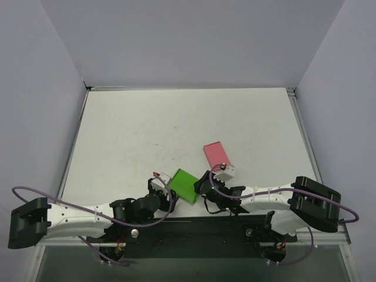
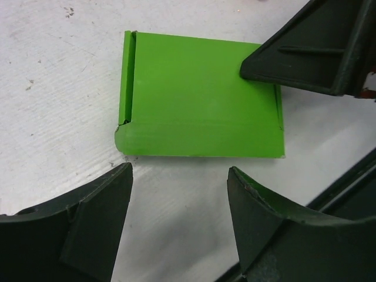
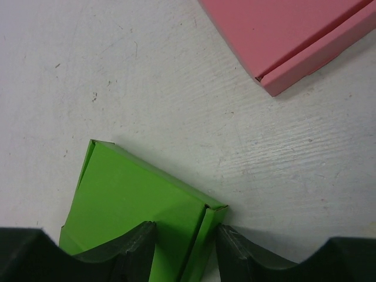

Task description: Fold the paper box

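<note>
The paper box [image 1: 184, 184] is bright green and lies flat on the white table near the front edge, between my two grippers. In the left wrist view the box [image 2: 200, 100] shows a narrow folded strip along its left side and a rounded tab at the lower left corner. My left gripper [image 2: 179, 170] is open and empty, just short of the box's near edge, and also shows from above [image 1: 164, 189]. My right gripper [image 3: 185, 229] is open and straddles one edge of the box [image 3: 129, 200]. One finger is over the top panel and the other is beside the side strip.
A flat pink box [image 1: 215, 154] lies just beyond the green one, also seen in the right wrist view [image 3: 294, 35]. A right finger [image 2: 311, 53] overlaps the green box's far corner. The black base rail [image 1: 194, 226] runs close on the near side of the grippers.
</note>
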Robot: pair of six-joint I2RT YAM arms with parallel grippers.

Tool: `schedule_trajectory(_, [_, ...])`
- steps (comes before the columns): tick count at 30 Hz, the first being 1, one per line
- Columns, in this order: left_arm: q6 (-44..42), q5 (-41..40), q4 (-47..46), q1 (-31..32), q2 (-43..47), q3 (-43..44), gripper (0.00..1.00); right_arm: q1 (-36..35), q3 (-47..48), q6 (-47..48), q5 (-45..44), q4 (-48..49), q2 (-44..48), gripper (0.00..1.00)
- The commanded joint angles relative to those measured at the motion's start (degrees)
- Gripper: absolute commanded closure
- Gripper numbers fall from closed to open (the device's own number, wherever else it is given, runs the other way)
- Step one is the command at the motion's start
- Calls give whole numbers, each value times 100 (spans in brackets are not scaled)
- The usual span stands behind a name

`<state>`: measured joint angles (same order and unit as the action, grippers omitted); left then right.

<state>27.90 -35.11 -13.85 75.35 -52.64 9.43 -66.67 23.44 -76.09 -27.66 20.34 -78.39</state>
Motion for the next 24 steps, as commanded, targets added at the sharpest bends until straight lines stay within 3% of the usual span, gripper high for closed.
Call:
schedule_trajectory(1, [593, 399, 1822, -99, 815, 489, 23, 32, 152, -2, -222, -574, -106, 58])
schedule_trajectory(4, [663, 828, 2236, -406, 1431, 629, 19, 32, 205, 77, -214, -610, -168, 64])
schedule_trajectory(6, [664, 1232, 2325, -1116, 1660, 700, 18, 41, 248, 130, -222, -654, -212, 66])
schedule_trajectory(8, [568, 2189, 2185, -2097, 1609, 797, 18, 41, 310, 209, -213, -698, -229, 70])
schedule_trajectory(12, [410, 3649, 1475, -3481, 863, 990, 19, 40, 380, 288, -187, -733, -273, 76])
schedule_trajectory(17, [313, 4687, 981, -3941, -333, 1271, 25, 40, 398, 323, -196, -733, -282, 77])
schedule_trajectory(24, [322, 4953, 462, -3949, -905, 1201, 32, 41, 477, 429, -152, -742, -370, 77])
